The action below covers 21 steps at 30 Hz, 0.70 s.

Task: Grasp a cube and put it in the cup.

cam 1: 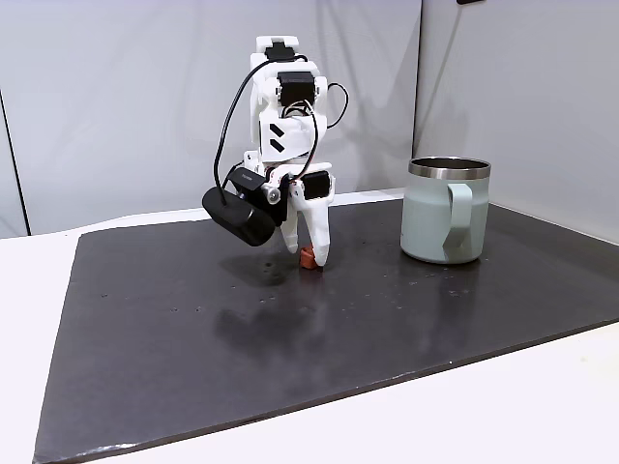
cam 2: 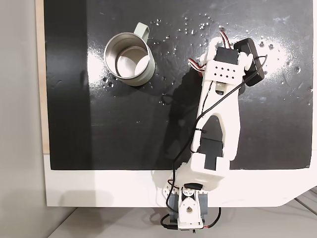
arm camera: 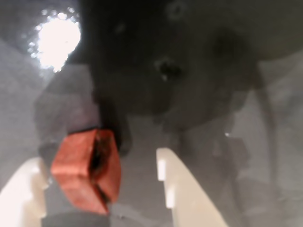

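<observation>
The tiny reddish-brown cube lies tilted on the dark mat between my white fingers, close to the left finger in the wrist view, with a wide gap to the right finger. My gripper is open and points straight down, tips at the mat. In a fixed view the cube peeks out between the fingertips of the gripper. The pale mint-green mug stands upright to the right of it, well apart. From above, the mug shows empty, handle toward the top edge.
A glossy black mat covers the white table. The arm reaches from its base at the bottom edge, with a black camera on the wrist. Grey wall panels stand behind the table.
</observation>
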Motion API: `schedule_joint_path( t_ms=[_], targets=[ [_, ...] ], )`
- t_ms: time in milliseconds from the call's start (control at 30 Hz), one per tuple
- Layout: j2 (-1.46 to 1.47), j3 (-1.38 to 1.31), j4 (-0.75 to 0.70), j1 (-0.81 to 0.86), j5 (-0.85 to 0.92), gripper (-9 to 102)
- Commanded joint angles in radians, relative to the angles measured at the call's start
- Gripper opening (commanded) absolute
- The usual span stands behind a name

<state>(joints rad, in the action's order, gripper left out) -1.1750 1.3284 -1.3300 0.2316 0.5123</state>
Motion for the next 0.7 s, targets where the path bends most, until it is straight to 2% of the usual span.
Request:
schedule_joint_path(
  t_ms=[0,333,667],
  targets=[
    [0.008,-0.072,-0.006,-0.002,0.011,24],
    [0.049,-0.100,-0.005,-0.012,0.021,22],
    [0.049,-0.135,-0.005,-0.009,0.014,8]
  ],
)
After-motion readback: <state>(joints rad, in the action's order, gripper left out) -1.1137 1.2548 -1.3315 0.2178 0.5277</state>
